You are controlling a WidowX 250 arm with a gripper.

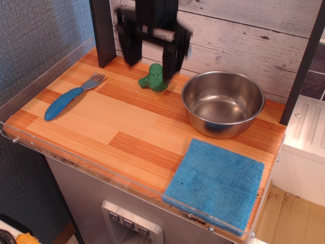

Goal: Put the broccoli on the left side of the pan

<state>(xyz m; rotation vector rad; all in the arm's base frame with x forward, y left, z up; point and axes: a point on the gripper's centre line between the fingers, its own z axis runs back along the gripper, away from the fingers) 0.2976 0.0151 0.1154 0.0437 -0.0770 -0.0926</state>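
The broccoli [154,80], a small dark-green floret, lies on the wooden counter just left of the pan [223,103], a round shiny steel bowl. A small gap separates them. My gripper [152,57] hangs open above and slightly in front of the broccoli, blurred by motion. Its two black fingers [133,47] are spread wide and hold nothing. The right finger covers part of the broccoli's crown.
A blue-handled fork [71,96] lies at the left of the counter. A blue cloth [216,183] lies at the front right. A dark post [103,30] stands at the back left, and a clear plastic rim [101,175] edges the counter.
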